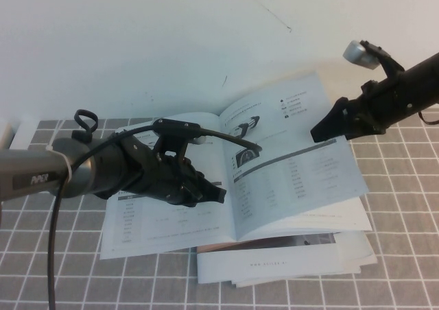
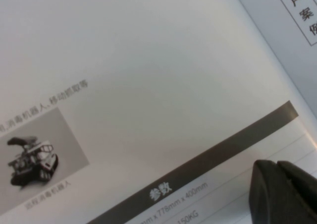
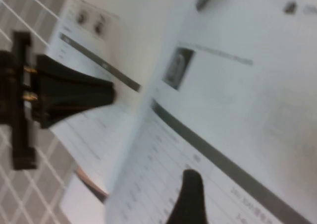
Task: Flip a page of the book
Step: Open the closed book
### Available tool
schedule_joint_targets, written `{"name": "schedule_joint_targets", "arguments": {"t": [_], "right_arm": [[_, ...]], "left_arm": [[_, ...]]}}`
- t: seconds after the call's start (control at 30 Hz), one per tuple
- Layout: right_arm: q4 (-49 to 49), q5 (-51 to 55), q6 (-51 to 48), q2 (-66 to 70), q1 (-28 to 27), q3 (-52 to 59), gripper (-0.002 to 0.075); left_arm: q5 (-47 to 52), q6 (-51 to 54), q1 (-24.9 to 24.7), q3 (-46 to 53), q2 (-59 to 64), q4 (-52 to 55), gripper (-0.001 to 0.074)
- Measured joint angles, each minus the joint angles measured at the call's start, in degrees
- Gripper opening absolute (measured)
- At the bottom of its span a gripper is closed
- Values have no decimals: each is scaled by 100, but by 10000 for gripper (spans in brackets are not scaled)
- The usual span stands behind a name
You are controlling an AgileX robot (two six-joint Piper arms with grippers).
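The book (image 1: 171,221) lies open on the grid mat, spine towards the wall. My left gripper (image 1: 218,195) is shut, its tips pressed down on the left-hand sheet near the spine; in the left wrist view the closed fingers (image 2: 277,184) rest just under a dark header bar (image 2: 198,169). My right gripper (image 1: 317,133) is closed on the outer edge of the right-hand page (image 1: 302,173), holding it lifted. Only one of its fingers (image 3: 190,199) shows in the right wrist view, above that page's table (image 3: 163,174). The left gripper (image 3: 74,92) also shows there.
Several white booklets (image 1: 288,262) are stacked under the book and stick out at its near right side. A grey grid-patterned mat (image 1: 398,255) covers the table. A white wall (image 1: 171,36) stands right behind the book.
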Motion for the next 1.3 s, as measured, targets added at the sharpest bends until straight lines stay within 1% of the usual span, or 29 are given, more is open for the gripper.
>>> {"name": "schedule_joint_targets", "arguments": {"t": [0.17, 0.3, 0.53, 0.7, 0.87, 1.0, 1.07, 1.1, 1.13, 1.17, 1.2, 1.3], "right_arm": [[770, 351, -88, 0, 14, -134, 571], [1390, 622, -367, 0, 174, -158, 571], [1520, 695, -558, 0, 617, -158, 571], [1692, 706, -658, 0, 741, -158, 571], [1866, 706, -691, 0, 741, -158, 571], [2003, 706, -719, 0, 783, -158, 571], [2046, 706, -780, 0, 830, -158, 571], [2069, 694, -835, 0, 871, -158, 571], [2107, 669, -882, 0, 900, -158, 571], [2153, 655, -928, 0, 924, -158, 571], [2196, 625, -968, 0, 953, -158, 571], [2289, 602, -1018, 0, 1015, -161, 571]], "left_arm": [[0, 0, 0, 0, 0, 0, -4], [0, 0, 0, 0, 0, 0, -4], [92, 64, 0, 0, -189, -11, -4], [266, 152, 0, 0, -1001, 290, -4], [832, 516, 0, 0, -1852, 787, -4], [1757, 1439, -72, 0, -2481, 889, -4], [2000, 1693, -131, 0, -2598, 905, -4], [2172, 1869, -190, 0, -2705, 905, -4], [2542, 2262, -444, 0, -2874, 905, -4], [2631, 2384, -583, 0, -2937, 905, -4], [2657, 2638, -956, 0, -3001, 890, -4], [2387, 2925, -1623, 0, -2959, 940, -4]]}}
